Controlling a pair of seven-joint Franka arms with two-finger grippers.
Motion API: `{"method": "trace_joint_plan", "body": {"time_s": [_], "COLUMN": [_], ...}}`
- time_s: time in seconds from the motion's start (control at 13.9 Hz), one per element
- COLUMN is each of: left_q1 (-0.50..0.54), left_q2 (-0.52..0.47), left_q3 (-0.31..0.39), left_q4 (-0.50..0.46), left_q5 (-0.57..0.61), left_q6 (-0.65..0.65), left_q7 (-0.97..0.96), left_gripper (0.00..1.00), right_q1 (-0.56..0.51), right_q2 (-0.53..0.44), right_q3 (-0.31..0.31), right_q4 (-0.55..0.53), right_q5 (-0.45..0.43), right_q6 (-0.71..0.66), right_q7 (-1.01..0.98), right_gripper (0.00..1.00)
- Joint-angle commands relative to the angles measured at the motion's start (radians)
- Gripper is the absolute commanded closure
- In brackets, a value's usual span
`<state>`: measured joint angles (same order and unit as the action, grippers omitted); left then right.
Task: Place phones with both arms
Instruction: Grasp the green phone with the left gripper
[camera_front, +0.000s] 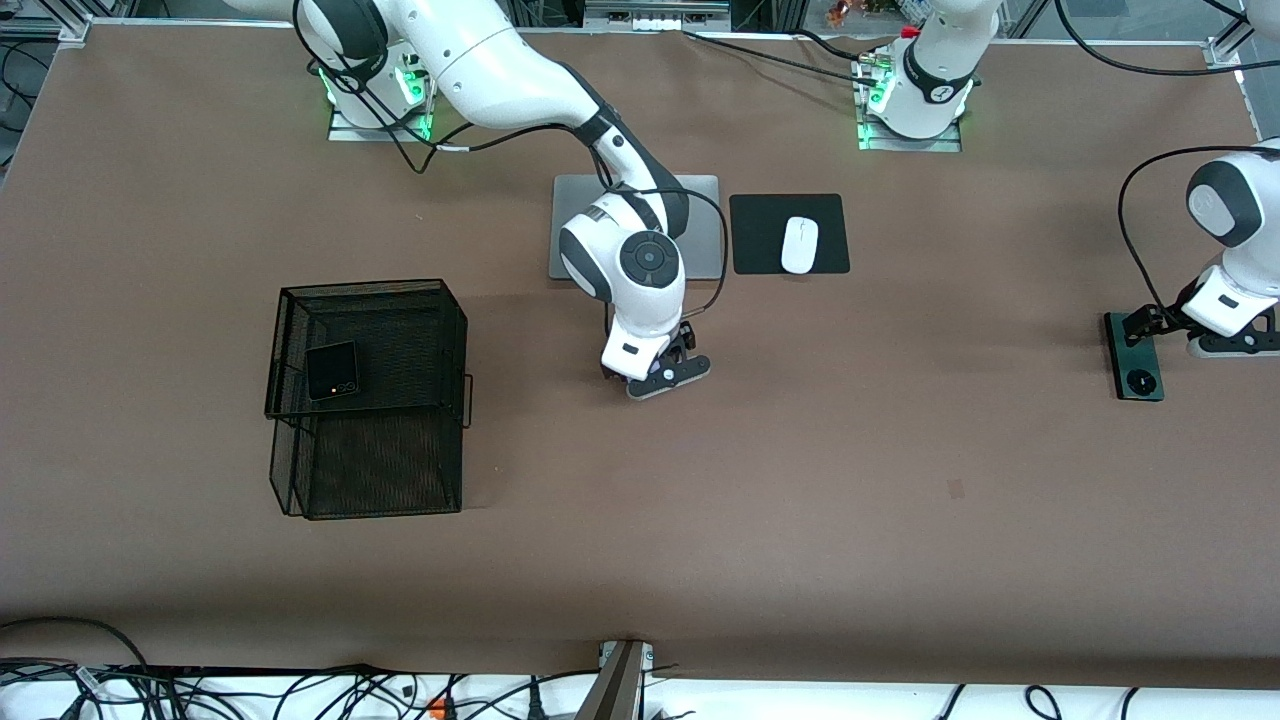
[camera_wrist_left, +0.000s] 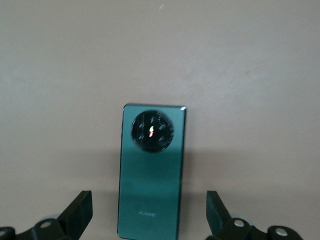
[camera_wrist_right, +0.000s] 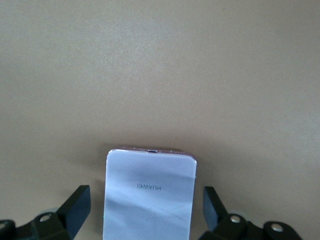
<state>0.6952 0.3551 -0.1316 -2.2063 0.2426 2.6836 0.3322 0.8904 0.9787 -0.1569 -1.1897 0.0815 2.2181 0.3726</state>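
The pale lilac-white phone (camera_wrist_right: 149, 197) lies flat on the brown table between the open fingers of my right gripper (camera_wrist_right: 145, 212), with a gap on each side. In the front view this gripper (camera_front: 655, 375) is low over the table's middle and the phone (camera_front: 672, 381) peeks out beneath it. The long dark green phone (camera_wrist_left: 152, 170) with its round camera ring lies between the open fingers of my left gripper (camera_wrist_left: 148, 217). In the front view that gripper (camera_front: 1150, 322) is over one end of the green phone (camera_front: 1139, 378), at the left arm's end of the table. The small black phone (camera_front: 331, 370) lies in the wire basket (camera_front: 455, 340).
A silver laptop (camera_front: 700, 225) lies closed near the robots' bases, partly covered by the right arm. Beside it a white mouse (camera_front: 799, 245) sits on a black mouse pad (camera_front: 760, 235). The black wire basket stands toward the right arm's end of the table.
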Motion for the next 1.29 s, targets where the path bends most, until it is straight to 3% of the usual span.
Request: {"method": "trace_joint_plan", "body": {"time_s": [0.0,1.08,1.15,1.22], "left_q1": [0.042,0.064,0.064,0.064], "left_q2": [0.031,0.183,0.186,0.195], "left_q3": [-0.017,-0.019,-0.019,-0.019], "left_q4": [0.010,0.086,0.089,0.091], "left_q5": [0.020,0.021,0.021,0.023], "left_q6": [0.024,0.085,0.085,0.085], "left_q7": [0.014,0.133,0.133,0.136], "left_gripper": [0.00,0.00,0.00,0.00], "right_q1": [0.007,0.013,0.016,0.019], "right_q2": [-0.006,0.020,0.020,0.020], "right_q3": [-0.006,-0.006,-0.006,-0.006], "right_q4": [-0.033,-0.073,-0.073,-0.071], "right_q5": [0.001,0.004,0.009,0.010], "right_q6": [0.047,0.089,0.089,0.089], "right_q7": [-0.026,-0.032,-0.027,-0.024], "right_gripper": [0.01,0.02,0.14,0.40]}}
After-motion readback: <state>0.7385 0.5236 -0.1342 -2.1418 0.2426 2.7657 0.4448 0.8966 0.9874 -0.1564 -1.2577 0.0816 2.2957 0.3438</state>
